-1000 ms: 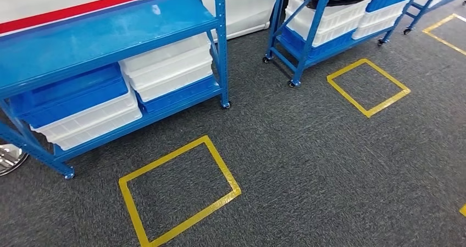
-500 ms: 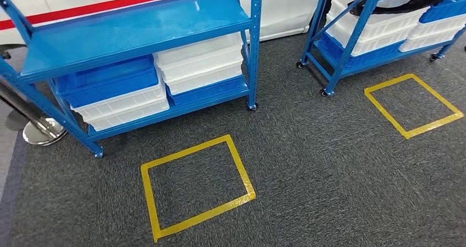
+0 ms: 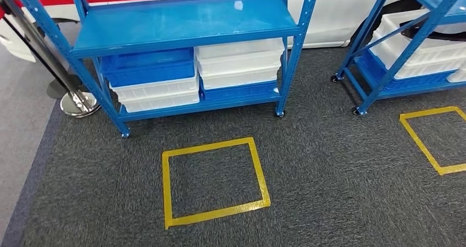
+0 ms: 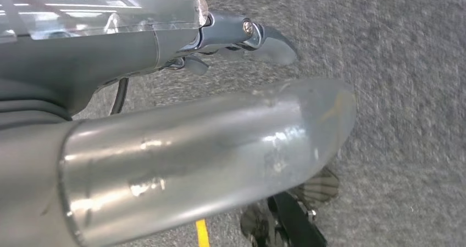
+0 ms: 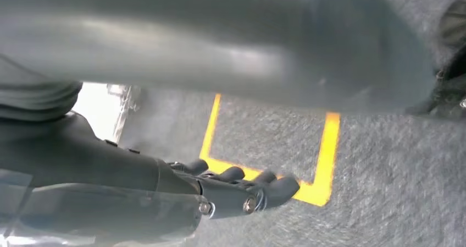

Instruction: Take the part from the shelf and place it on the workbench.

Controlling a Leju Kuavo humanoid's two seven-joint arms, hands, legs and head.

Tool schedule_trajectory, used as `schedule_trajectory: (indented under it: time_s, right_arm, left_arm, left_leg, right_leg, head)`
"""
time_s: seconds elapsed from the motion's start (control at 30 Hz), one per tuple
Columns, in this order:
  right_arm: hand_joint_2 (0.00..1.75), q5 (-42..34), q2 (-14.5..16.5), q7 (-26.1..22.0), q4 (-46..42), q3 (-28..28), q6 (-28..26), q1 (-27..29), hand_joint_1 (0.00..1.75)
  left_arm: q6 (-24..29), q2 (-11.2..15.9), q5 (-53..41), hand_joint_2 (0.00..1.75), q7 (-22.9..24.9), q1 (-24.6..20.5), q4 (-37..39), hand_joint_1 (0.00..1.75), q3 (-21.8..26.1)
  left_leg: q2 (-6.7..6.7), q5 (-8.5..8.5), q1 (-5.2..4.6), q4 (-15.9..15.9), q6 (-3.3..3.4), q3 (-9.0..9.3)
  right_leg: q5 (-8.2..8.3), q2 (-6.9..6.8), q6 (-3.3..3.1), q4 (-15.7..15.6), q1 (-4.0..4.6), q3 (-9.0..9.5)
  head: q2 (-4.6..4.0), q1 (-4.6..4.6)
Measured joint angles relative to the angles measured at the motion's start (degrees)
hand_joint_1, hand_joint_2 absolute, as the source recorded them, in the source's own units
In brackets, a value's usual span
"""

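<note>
Both arms hang low here, nothing in either hand. The right hand (image 5: 242, 189) shows in its wrist view with dark fingers lying out fairly straight over the grey carpet, holding nothing, a corner of yellow floor tape just past them. The left hand (image 4: 242, 40) is harder to read: one grey fingertip pokes out past the arm cover, nothing visibly in it, but whether the fingers are spread or curled I cannot tell.

Up ahead in the head view stands the blue shelf (image 3: 187, 24), squarely in front, its long side running across the robot's path. White bins (image 3: 240, 64) and a blue bin (image 3: 147, 65) sit stacked on the bottom tier; the wide middle deck looks bare. The part itself? Not identifiable from here, probably inside one of those bins.

A yellow tape square (image 3: 213, 181) lies on the carpet between robot and shelf. The shelf is well forward of both hands, neither clearly nearer. A second shelf (image 3: 384, 54) stands off to the right.
</note>
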Motion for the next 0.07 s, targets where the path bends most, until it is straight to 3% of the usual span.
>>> schedule_trajectory:
  time_s: [0.07]
  right_arm:
    - [0.00, -1.4, 0.5, 0.1, 0.0, -0.1, -0.7, 0.1, 0.00]
  left_arm:
    - [0.0, 0.0, 0.1, 0.00, -0.1, -0.1, 0.0, 0.00, 0.0]
  left_leg:
    - [-0.67, 0.09, 0.06, 0.0, 0.23, -0.14]
  right_leg:
    - [-2.62, 1.52, 0.08, 5.8, -0.09, -3.14]
  head:
    - [0.00, -0.01]
